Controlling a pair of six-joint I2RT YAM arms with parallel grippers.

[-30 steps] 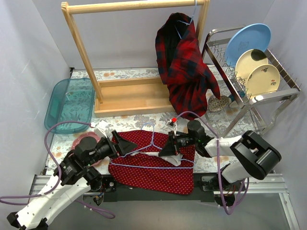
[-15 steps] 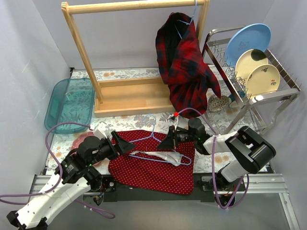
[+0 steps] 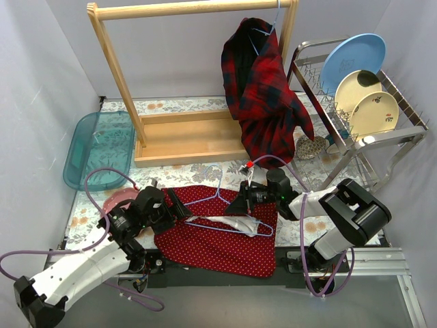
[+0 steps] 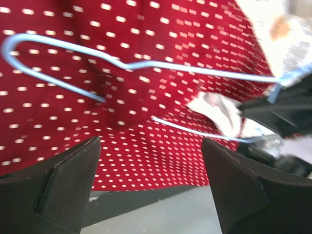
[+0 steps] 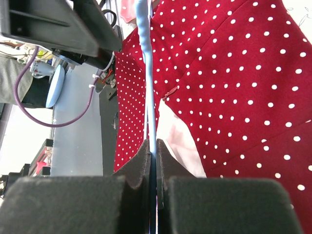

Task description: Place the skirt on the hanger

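The red white-dotted skirt (image 3: 218, 242) lies flat at the table's front middle, with its white lining showing at the opening. A light blue wire hanger (image 3: 222, 212) lies over it. My right gripper (image 3: 240, 204) is shut on the hanger's right shoulder, near its neck; the right wrist view shows the blue wire (image 5: 147, 83) pinched between the closed pads. My left gripper (image 3: 179, 205) is open and empty over the skirt's left edge. In the left wrist view the hanger (image 4: 146, 66) and the skirt (image 4: 146, 161) lie between its spread fingers.
A wooden rack (image 3: 184, 137) stands at the back with a red plaid shirt (image 3: 263, 96) hung on its right. A dish rack (image 3: 362, 102) with plates is at the right, a teal tray (image 3: 99, 150) at the left, a pink plate (image 3: 119, 199) by my left arm.
My right gripper has drawn the hanger back a little. My left arm has lowered its open gripper over the skirt's left edge.
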